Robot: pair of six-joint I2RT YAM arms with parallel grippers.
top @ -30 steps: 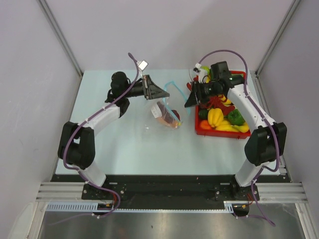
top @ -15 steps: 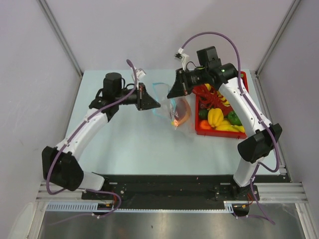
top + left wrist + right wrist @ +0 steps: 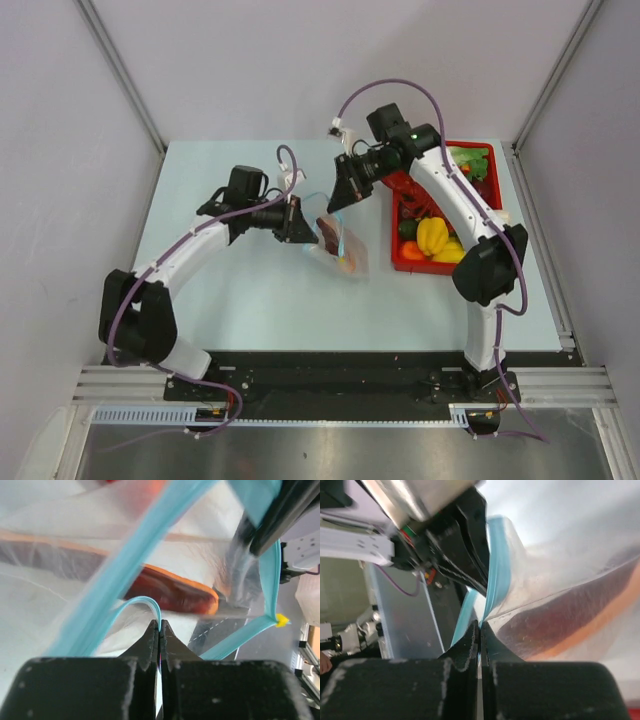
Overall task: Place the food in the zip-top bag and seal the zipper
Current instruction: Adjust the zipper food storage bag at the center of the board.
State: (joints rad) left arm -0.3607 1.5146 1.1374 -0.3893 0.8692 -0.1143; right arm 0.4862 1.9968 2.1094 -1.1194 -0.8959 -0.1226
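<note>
While the left gripper and the right gripper each pinch the zipper, the bag sags between them over the middle of the table, just left of the red tray. Both pairs of jaws are closed tight on the light blue strip, at separate spots. The mouth looks partly open, its two halves apart in the left wrist view. The step seems to be drawing the mouth flat for sealing: best done by pulling gently along the strip so the halves line up, keeping loose film out of the track. The bag is clear, soft, wrinkled film. Inside lies one long, smooth, dark red and orange food piece. A glossy yellow pepper and green pieces sit in the rigid tray
</note>
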